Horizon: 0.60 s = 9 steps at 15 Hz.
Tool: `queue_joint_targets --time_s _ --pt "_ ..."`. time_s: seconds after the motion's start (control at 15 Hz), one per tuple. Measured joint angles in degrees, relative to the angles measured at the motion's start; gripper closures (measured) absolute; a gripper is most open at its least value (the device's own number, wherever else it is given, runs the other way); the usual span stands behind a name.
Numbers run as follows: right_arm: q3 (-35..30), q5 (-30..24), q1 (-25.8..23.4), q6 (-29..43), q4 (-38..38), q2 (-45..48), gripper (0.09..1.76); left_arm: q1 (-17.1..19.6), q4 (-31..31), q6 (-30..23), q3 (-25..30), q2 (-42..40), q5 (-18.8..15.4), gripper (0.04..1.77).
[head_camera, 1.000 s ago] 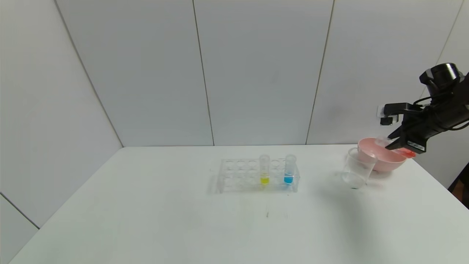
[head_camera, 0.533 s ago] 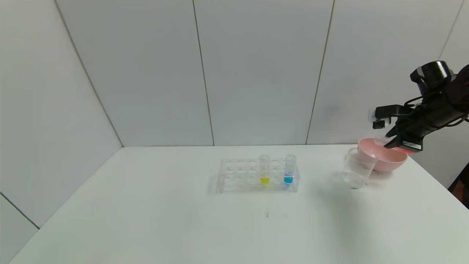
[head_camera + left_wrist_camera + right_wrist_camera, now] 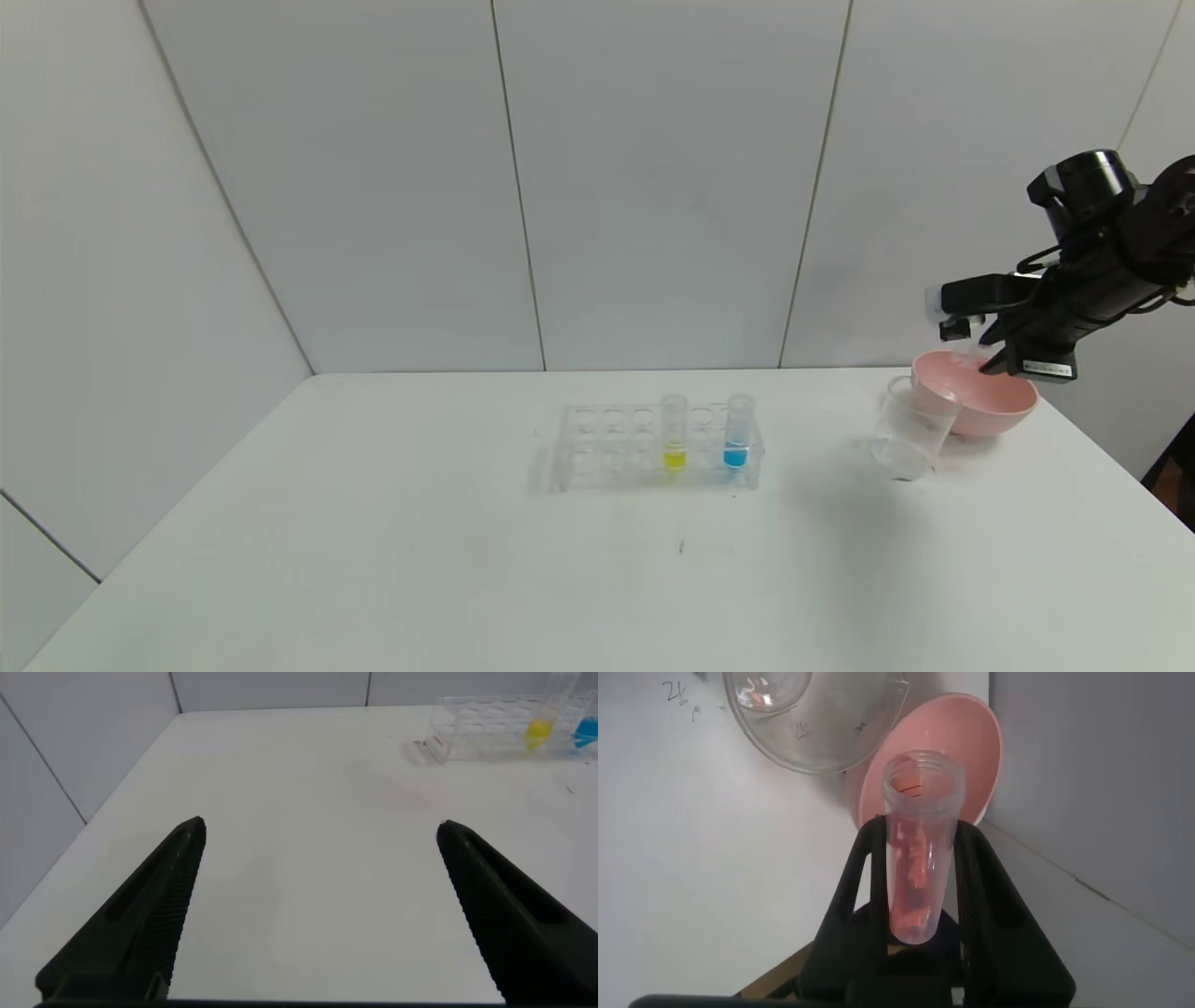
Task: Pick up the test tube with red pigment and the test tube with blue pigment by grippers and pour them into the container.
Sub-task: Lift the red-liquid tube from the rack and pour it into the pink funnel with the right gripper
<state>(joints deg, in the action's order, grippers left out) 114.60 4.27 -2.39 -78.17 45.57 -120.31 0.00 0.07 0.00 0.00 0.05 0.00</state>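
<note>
White table against grey panel wall. Landmark: container, clear cup, standing toward the table's right end. Just behind and right of container, touching or nearly so: pink bowl. Well left of container: tube rack holding test tube with blue pigment plus yellow tube, both upright. Right gripper up and right of container, over the pink bowl rather than over the cup, pinching test tube with red pigment between both fingers, tube tipped well off vertical with mouth leading, red liquid spread along the inside wall. Left gripper far left of container, spread wide, gripping nothing, idle low over bare table. Risks, as judgement: mouth not yet above container, so further tilt now likely sends red into the pink bowl or onto the table; narrow cup opening demands close alignment; low sideways approach could knock the light cup over; smooth tube could rotate or slip in a two-finger pinch.
</note>
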Motion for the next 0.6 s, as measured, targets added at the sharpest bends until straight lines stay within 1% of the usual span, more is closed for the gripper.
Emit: queue_joint_targets --time_s 0.13,0.33,0.6 --pt "0.00 0.40 0.18 -0.96 0.20 0.29 1.35 0.00 0.00 0.02 0.00 0.00 -0.02 0.05" --pt "0.00 2.77 0.55 -1.78 1.51 0.52 1.35 0.00 0.00 0.00 0.00 -0.02 0.00 0.05" --pt "0.00 5.72 1.32 -3.04 1.48 0.60 1.35 0.00 0.00 0.00 0.00 0.00 0.00 0.05"
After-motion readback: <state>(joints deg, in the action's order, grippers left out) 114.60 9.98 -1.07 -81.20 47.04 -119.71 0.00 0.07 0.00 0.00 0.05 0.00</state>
